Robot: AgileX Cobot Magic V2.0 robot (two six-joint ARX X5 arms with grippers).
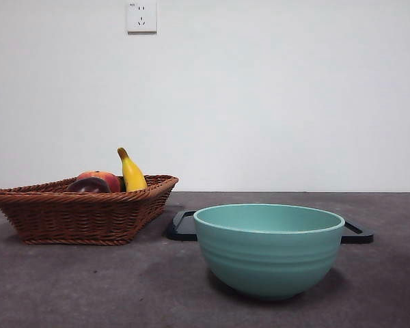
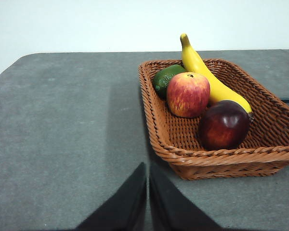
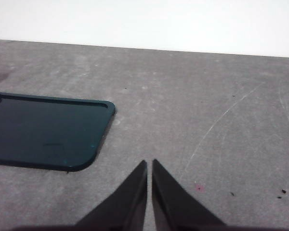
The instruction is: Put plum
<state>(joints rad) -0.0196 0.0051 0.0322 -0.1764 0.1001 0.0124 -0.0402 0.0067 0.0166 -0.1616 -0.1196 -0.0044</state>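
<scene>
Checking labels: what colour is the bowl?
Pale teal-green bowl, clearest in the front view.

Soft, even light filled all three views you recorded. In the front view the bowl (image 1: 268,247) cast a faint, blurred shadow on the table (image 1: 68,287), and the white wall (image 1: 280,89) sat bright without clipping. In the left wrist view the plum (image 2: 224,124) carried a small glossy highlight, and the basket (image 2: 216,159) showed crisp weave. In the right wrist view the dark tray (image 3: 43,130) reflected a dull sheen; the near jaws looked soft-edged.
</scene>
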